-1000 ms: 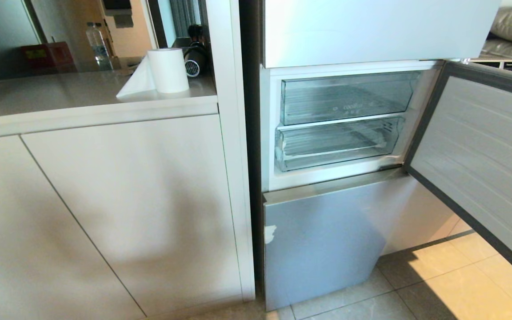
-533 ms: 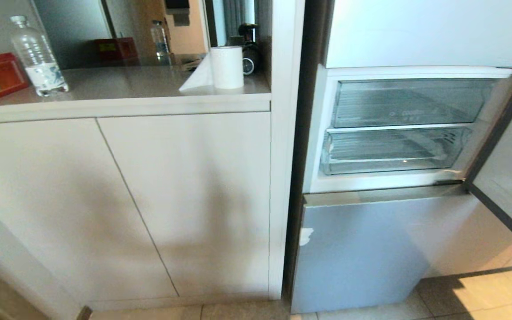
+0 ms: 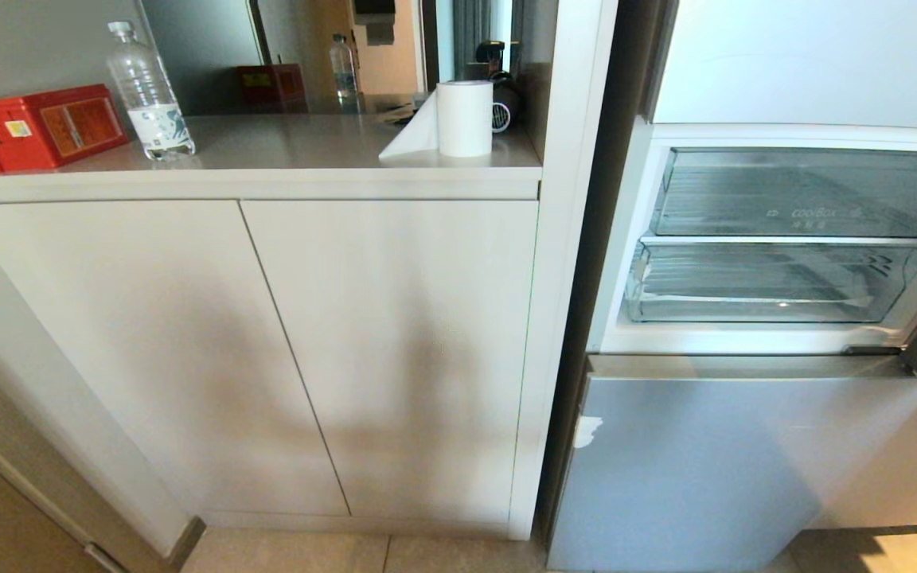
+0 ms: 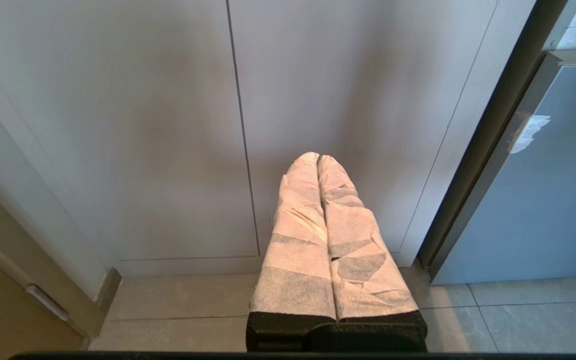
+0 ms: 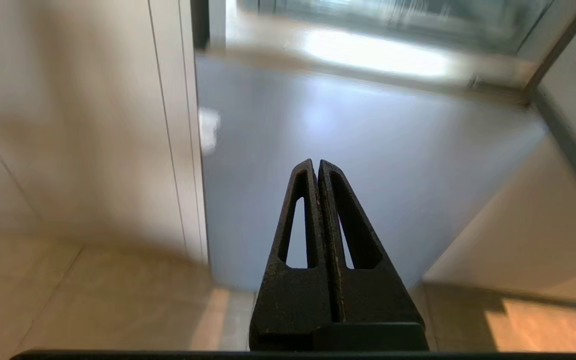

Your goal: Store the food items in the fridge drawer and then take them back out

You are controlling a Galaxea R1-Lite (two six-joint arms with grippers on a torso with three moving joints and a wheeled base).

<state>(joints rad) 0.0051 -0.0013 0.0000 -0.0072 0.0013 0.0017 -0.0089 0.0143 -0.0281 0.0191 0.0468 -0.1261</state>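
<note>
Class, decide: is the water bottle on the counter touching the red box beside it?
Apart. The head view shows bare counter and wall between the water bottle and the red box.

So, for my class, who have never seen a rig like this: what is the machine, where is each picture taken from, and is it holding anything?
It is a wheeled robot with two arms. The wide picture is from its head camera: a counter with a red box, water bottle and paper roll, beside an open fridge with its clear drawer. The other two pictures come from wrist cameras. The left gripper, wrapped in tape, and the black right gripper are both shut and hold nothing. No fruit is in view.
</note>
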